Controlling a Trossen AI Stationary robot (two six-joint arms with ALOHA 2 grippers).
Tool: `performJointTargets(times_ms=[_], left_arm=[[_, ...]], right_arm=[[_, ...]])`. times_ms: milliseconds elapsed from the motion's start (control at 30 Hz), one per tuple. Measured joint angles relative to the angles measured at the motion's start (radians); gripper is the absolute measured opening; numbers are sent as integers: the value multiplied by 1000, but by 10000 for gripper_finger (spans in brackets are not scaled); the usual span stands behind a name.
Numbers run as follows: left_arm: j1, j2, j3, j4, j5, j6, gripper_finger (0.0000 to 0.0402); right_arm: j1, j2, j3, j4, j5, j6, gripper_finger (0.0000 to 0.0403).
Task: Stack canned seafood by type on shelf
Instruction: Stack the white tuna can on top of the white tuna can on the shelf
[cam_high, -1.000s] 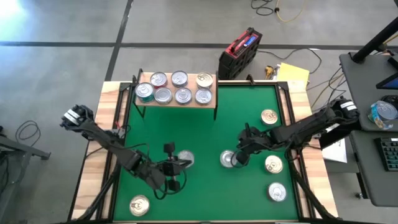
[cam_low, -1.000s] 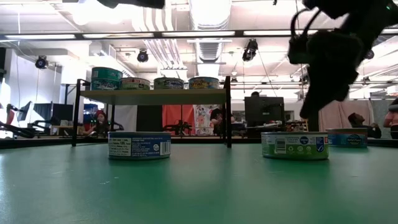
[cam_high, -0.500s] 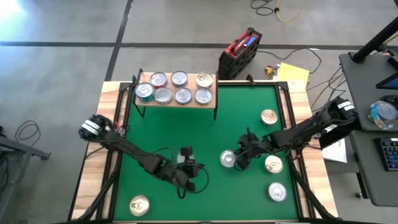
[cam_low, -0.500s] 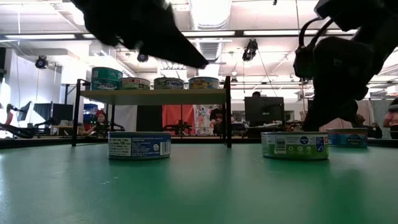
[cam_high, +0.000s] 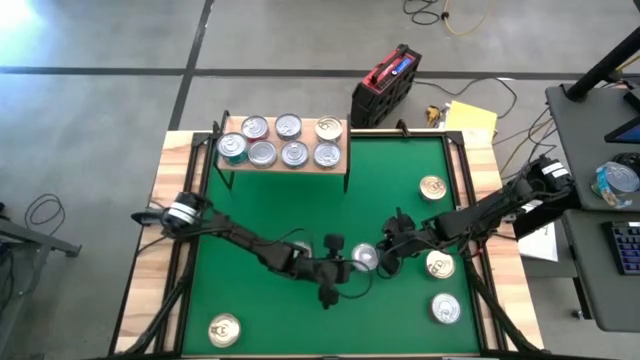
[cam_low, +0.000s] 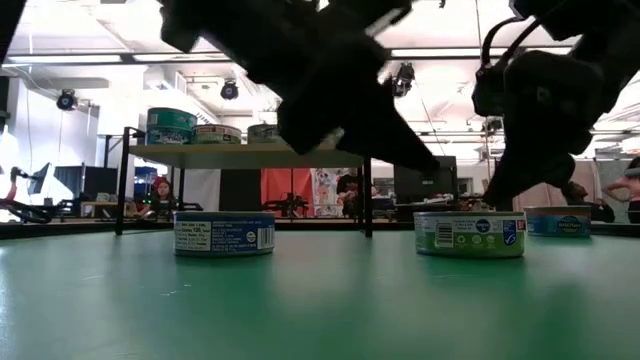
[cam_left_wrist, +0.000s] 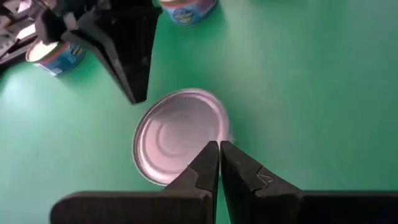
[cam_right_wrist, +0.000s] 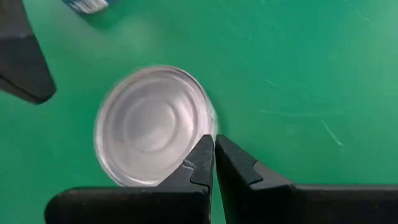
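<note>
A silver-topped tin with a green label stands flat on the green mat, mid-table. My left gripper, shut, reaches in from the table's left, its tips at the tin's rim. My right gripper, also shut, stands at the tin's right side. A blue-labelled tin rests on the mat; in the high view my left arm hides it. The shelf at the far left carries several tins on its board. My left gripper has its shut fingertips over the tin's rim, slanting down from the table's left; whether they touch it I cannot tell. My right gripper sets its shut fingertips against the tin's rim on the right side, slanting down from the table's right. The tin stays flat on the mat.
Loose gold-topped tins lie on the mat at the right and at the near left. A red and black case sits beyond the far edge. Wooden borders frame the mat.
My left gripper has swept toward the table's right and down, from above the blue-labelled tin to the silver-topped tin's left side, staying shut. My right gripper has stayed at that tin's right side.
</note>
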Motion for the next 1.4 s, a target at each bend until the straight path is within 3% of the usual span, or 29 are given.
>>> performJointTargets(times_ms=[567,733,867,1200,1400], left_arm=[[42,64,23,-8,16,-21,0],[43,64,23,-19,12,-31,0],[42,61,23,-74,-72,-69,0],[43,48,44,-94,-79,-81,0],[42,48,42,-108,-27,-84,0]], right_arm=[[71,17,-1,1,11,75,9],[85,17,-1,0,105,96,9],[81,21,-1,-2,139,120,9],[83,162,3,81,131,128,9],[85,203,3,159,91,136,9]])
